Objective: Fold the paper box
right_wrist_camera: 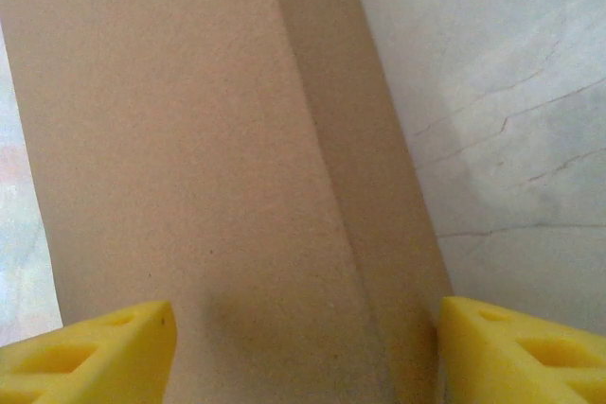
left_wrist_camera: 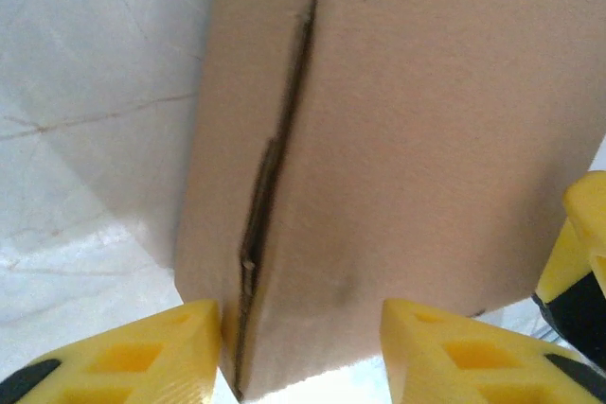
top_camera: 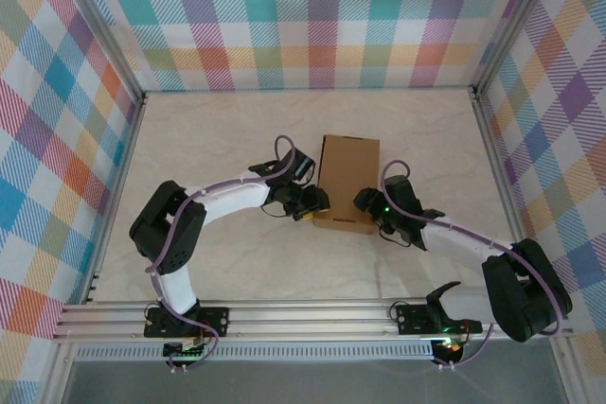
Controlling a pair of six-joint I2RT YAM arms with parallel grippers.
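The paper box (top_camera: 346, 182) lies shut in the middle of the table, a plain brown rectangle with its long side running away from me. My left gripper (top_camera: 312, 203) is at its near left corner and my right gripper (top_camera: 365, 203) at its near right corner. In the left wrist view the box (left_wrist_camera: 407, 139) shows a dark seam down its side, and the left gripper (left_wrist_camera: 301, 352) stands open with the box's end between the yellow fingers. In the right wrist view the right gripper (right_wrist_camera: 308, 352) is open wide, its fingers straddling the box (right_wrist_camera: 189, 139).
The pale marbled table (top_camera: 237, 262) has bare room on all sides of the box. Checked walls stand left, right and behind. A metal rail (top_camera: 312, 314) carrying both arm bases runs along the near edge.
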